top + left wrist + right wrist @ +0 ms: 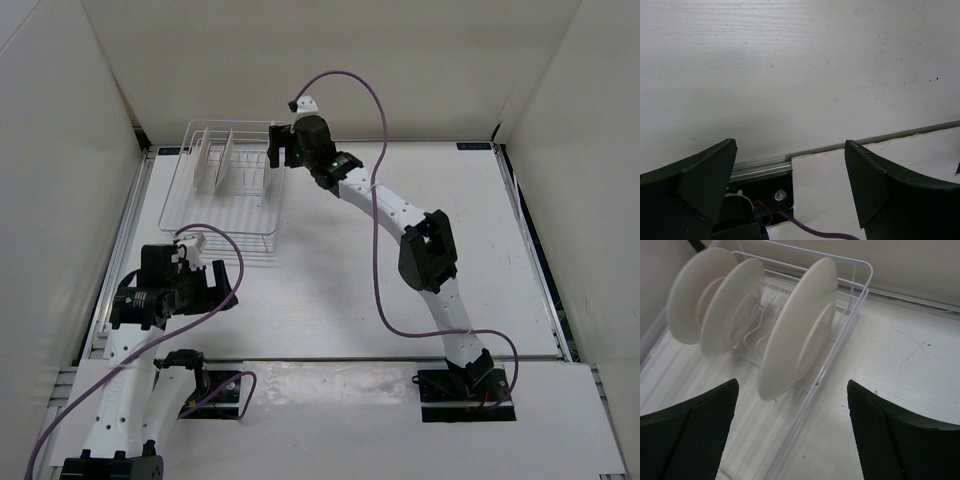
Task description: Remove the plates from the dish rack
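3 pale round shallow plates [800, 325] stand on edge btwn prongs of white wire dish rack [860, 285], at far-left of white table [350, 260]. Right gripper [792, 385] hovers just above the nearest plate, jaws wide, nothing held. Left gripper [790, 145] also wide, nothing held, over the tabletop well apart from rack. Plates prob. rigid, light, smooth so slippery, chip if dropped. Best hold: pinch top rim of nearest plate, thin edge btwn pads, lift straight up clear of prongs.

White wire dish rack [225, 215], flat, far left. Three pale round plates [206, 160] upright on edge between its prongs, apart: nearest plate [795, 330], middle plate [732, 305], farthest plate [692, 295].
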### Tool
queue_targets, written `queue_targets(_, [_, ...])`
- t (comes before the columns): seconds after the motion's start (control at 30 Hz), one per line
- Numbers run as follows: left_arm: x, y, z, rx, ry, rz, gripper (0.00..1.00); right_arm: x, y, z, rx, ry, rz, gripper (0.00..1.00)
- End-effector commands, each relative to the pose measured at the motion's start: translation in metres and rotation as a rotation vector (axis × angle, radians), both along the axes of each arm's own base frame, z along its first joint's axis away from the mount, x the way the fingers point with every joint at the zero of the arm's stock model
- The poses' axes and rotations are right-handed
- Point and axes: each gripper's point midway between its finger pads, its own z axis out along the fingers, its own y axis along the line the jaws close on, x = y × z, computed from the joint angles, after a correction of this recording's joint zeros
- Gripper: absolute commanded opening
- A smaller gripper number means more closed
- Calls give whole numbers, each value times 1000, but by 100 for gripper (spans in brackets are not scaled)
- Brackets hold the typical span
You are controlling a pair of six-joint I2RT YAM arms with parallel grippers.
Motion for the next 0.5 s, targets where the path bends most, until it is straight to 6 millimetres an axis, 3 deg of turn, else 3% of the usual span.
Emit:
queue_targets(0.0, [4,-5,1,-26,-6,-28,100,22,4,13,-45,-168,-71,90])
queue_targets(0.03, [4,-5,0,-26,-3,-27,100,26,7,5,-61,-181,-100,88])
queue_targets(0.17, [4,-5,1,-25,-5,-27,100,26,22,9,-51,-259,-118,88])
queue_targets(0.47, [3,-4,1,-20,-10,-22,100,-2,55,21,-40,-385,-120,85])
